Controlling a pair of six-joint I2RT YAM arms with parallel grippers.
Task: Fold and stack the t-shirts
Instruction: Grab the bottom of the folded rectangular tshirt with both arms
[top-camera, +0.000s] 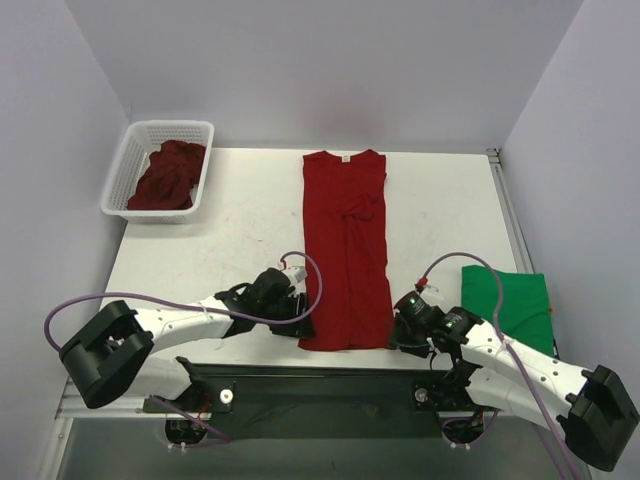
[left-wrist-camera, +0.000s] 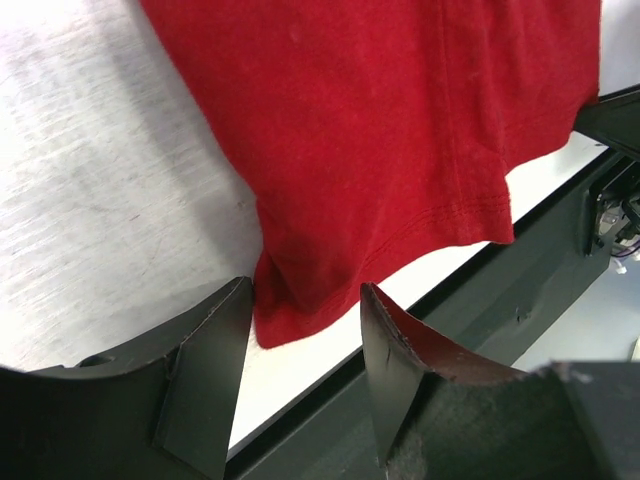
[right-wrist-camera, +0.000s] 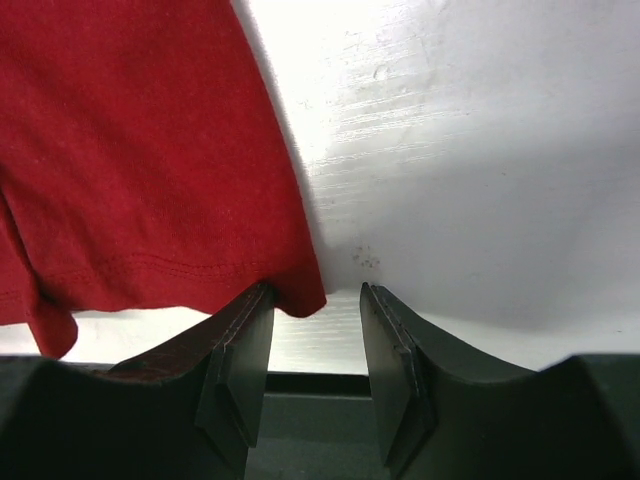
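Left fingers (left-wrist-camera: 205, 370) stand spread around one hem corner of the red t-shirt (top-camera: 345, 250), lying folded lengthwise at the surface (top-camera: 240, 220) front edge; right fingers (right-wrist-camera: 240, 370), also apart, barely reach the other corner and could close on nothing.

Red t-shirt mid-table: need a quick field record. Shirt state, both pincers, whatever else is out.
shirt: red t-shirt lying flat as a long narrow strip, collar at the far end
left pincer: open, near-left hem corner between its jaws
right pincer: open, near-right hem corner at its jaws
done pile: green t-shirt folded, on the right
basket: white basket at far left, crumpled dark red cloth inside
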